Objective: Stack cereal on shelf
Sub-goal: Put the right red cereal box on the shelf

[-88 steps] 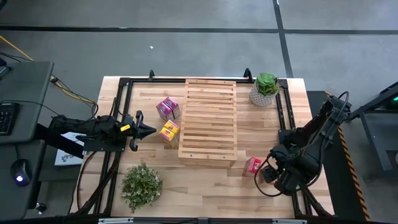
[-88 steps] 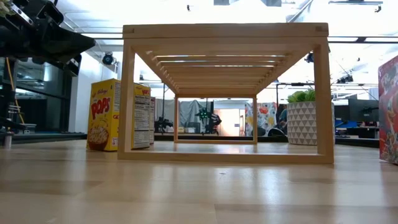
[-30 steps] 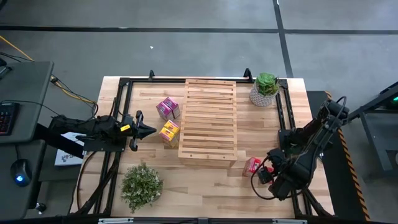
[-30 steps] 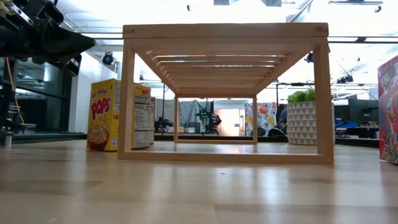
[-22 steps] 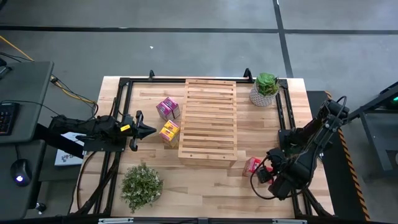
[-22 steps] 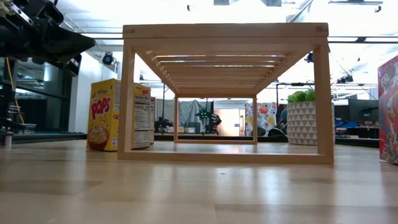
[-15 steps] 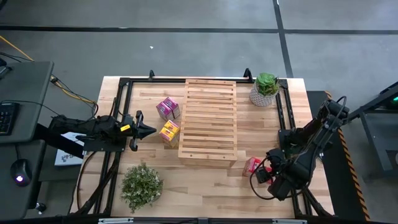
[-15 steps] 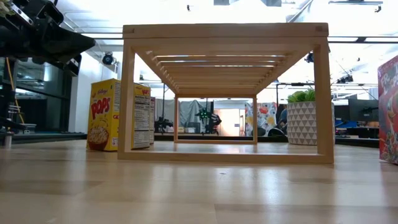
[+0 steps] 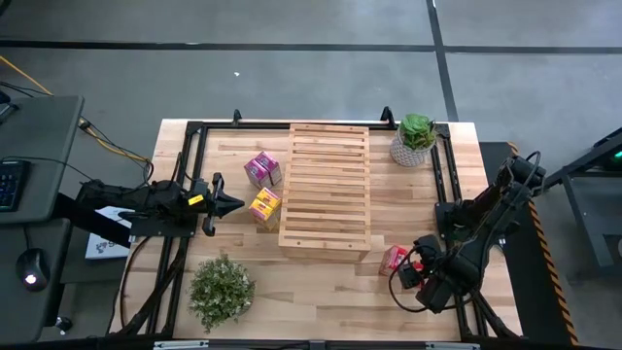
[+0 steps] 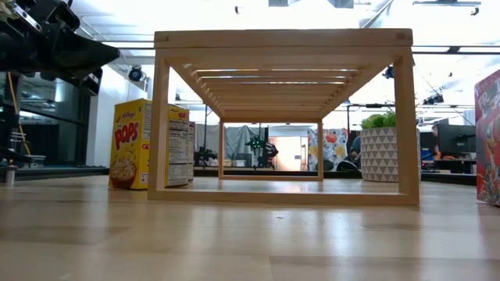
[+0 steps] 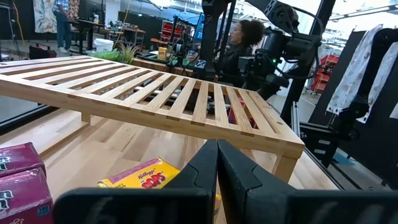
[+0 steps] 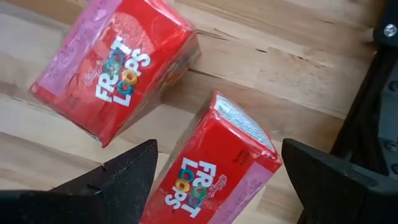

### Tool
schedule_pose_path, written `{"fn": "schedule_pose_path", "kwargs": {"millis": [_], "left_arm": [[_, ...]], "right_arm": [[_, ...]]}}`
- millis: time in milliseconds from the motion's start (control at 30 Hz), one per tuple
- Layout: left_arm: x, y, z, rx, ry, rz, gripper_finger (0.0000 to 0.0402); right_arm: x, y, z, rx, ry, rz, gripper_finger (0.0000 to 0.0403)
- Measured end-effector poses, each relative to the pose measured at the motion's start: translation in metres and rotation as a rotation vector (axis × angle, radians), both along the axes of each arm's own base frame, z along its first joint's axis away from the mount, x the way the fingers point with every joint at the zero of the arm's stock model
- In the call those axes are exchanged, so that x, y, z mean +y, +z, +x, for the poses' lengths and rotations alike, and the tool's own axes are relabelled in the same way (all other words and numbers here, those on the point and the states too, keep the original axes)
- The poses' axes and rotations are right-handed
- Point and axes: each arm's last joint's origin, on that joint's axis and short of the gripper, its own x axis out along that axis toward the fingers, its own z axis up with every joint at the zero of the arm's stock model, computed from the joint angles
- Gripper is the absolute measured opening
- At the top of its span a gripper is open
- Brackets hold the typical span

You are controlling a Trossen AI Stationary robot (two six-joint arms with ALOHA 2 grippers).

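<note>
Since the red cereal box (image 12: 214, 158) lying between the spread fingers (image 12: 118, 171) of the right gripper (image 9: 416, 275) is judged light, stiff yet crushable cardboard, its long flat sides should be gripped gently. Downward-tilted, that wrist hangs above it, beside the shelf (image 9: 325, 190). Fingers together, the left gripper (image 9: 229, 204) is parked.

The table (image 9: 321, 292) was pale planked wood, smooth with a soft sheen, and the shelf (image 9: 325, 185) was unfinished-looking light wooden slats, matt. The red cereal boxes (image 12: 118, 68) were printed cardboard with a glossy finish, the yellow box (image 10: 131, 144) likewise. The right gripper (image 12: 214, 171) had matt black plastic-looking fingers, and the left gripper (image 11: 216, 168) looked the same
</note>
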Motion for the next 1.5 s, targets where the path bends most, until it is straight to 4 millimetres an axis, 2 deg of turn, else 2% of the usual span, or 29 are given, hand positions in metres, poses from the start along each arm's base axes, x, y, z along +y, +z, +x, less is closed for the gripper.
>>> {"fn": "schedule_pose_path", "kwargs": {"millis": [167, 367, 667, 833, 1233, 1400, 1500], "left_arm": [[0.0, 0.0, 0.0, 0.0, 0.0, 0.0, 0.0003], [0.0, 0.0, 0.0, 0.0, 0.0, 0.0, 0.0003], [0.0, 0.0, 0.0, 0.0, 0.0, 0.0, 0.0003], [0.0, 0.0, 0.0, 0.0, 0.0, 0.0, 0.0003], [0.0, 0.0, 0.0, 0.0, 0.0, 0.0, 0.0003], [0.0, 0.0, 0.0, 0.0, 0.0, 0.0, 0.0003], [0.0, 0.0, 0.0, 0.0, 0.0, 0.0, 0.0003]], "right_arm": [[0.0, -0.011, 0.0, 0.005, 0.057, 0.015, 0.0336], [-0.002, -0.028, -0.006, 0.104, 0.054, 0.063, 0.0336], [-0.004, -0.031, -0.008, 0.12, 0.072, 0.056, 0.033], [-0.004, -0.031, -0.007, 0.118, 0.089, 0.06, 0.0293], [-0.008, -0.029, 0.006, 0.114, 0.231, 0.138, 0.0151], [-0.007, -0.017, 0.009, 0.085, 0.354, 0.302, 0.0145], [-0.005, -0.003, 0.012, -0.04, 0.421, 0.402, 0.0156]]}}
